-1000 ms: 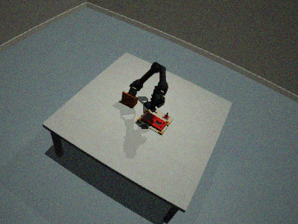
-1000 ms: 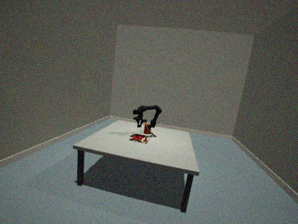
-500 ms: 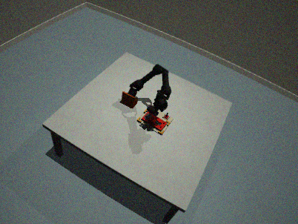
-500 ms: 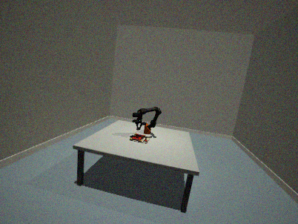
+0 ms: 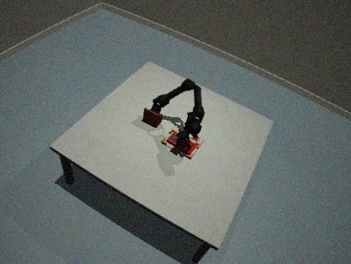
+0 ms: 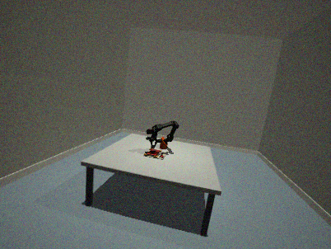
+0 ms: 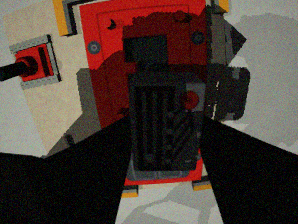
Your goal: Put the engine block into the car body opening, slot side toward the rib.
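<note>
My gripper (image 5: 182, 138) (image 6: 152, 147) (image 7: 166, 122) is shut on the dark engine block (image 7: 162, 127), whose slotted, ribbed top faces the wrist camera. The block is held over the red car body (image 5: 190, 147) (image 7: 95, 22), which lies on the table. In the wrist view, part of the dark opening (image 7: 146, 49) shows just beyond the block's far edge. The block and its shadow hide the rest of the opening, and the rib cannot be made out. The height of the block over the body cannot be told exactly.
The body lies on a beige board (image 7: 30, 110) with yellow and black corner brackets (image 7: 62, 17). A red square fixture (image 7: 37, 62) with a black lever stands at left in the wrist view. An orange-brown panel (image 5: 152, 118) (image 6: 163, 144) stands near the arm's base.
</note>
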